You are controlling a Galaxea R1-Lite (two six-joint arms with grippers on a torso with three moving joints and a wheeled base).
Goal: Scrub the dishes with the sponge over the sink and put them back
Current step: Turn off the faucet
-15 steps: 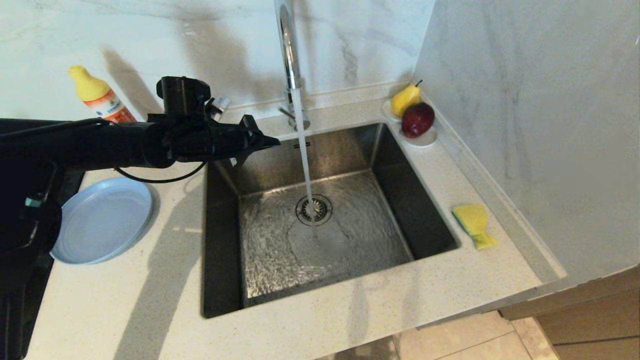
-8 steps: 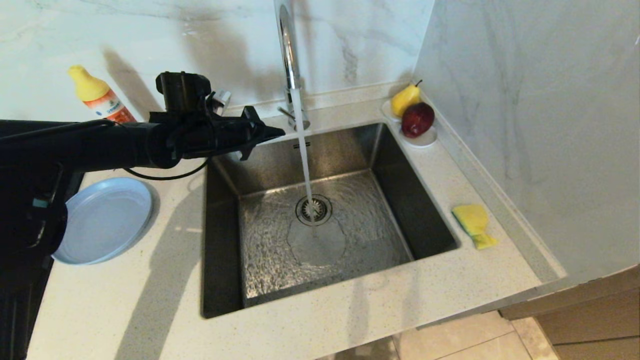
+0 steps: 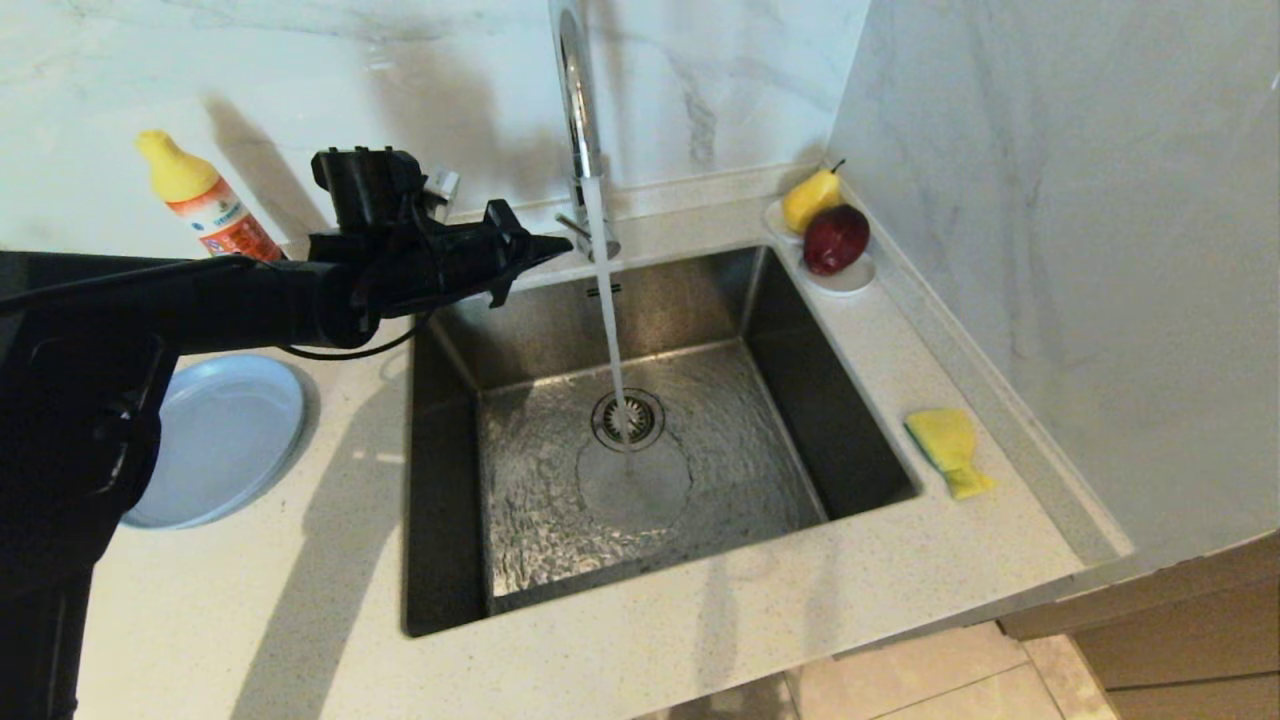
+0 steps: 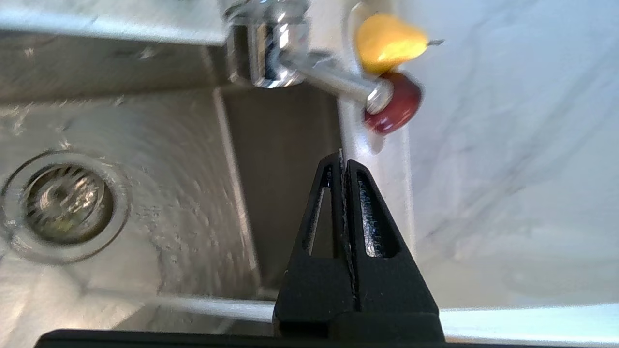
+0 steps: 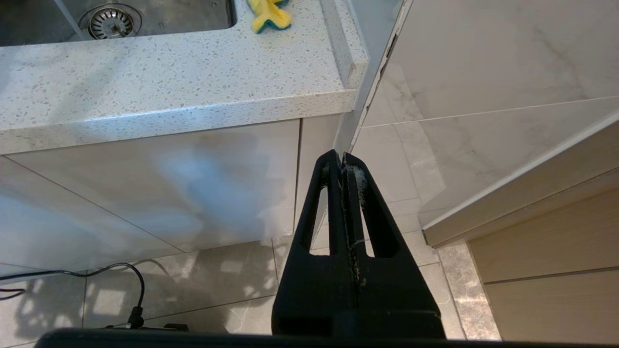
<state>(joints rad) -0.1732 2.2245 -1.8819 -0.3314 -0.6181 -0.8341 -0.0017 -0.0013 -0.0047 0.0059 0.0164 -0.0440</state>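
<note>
The right hand [image 5: 342,162] hung parked low beside the cabinet, pinched shut on nothing. On the worktop [image 3: 640,650], the sponge [image 3: 948,450] lay right of the sink [image 3: 640,440], the grey-blue plate [image 3: 215,435] left. Beyond, the left hand [image 3: 555,245], shut and empty, pointed rightward at the tap's lever [image 4: 333,79], just short of it; the sponge lay well across the basin, likely nearer the right arm.

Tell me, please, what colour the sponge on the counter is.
Yellow with a dark green underside; the sponge shows best in the right wrist view.

Grey-blue plate [image 3: 215,440] left of sink [image 3: 440,560]; sponge [image 3: 948,450] right.
</note>
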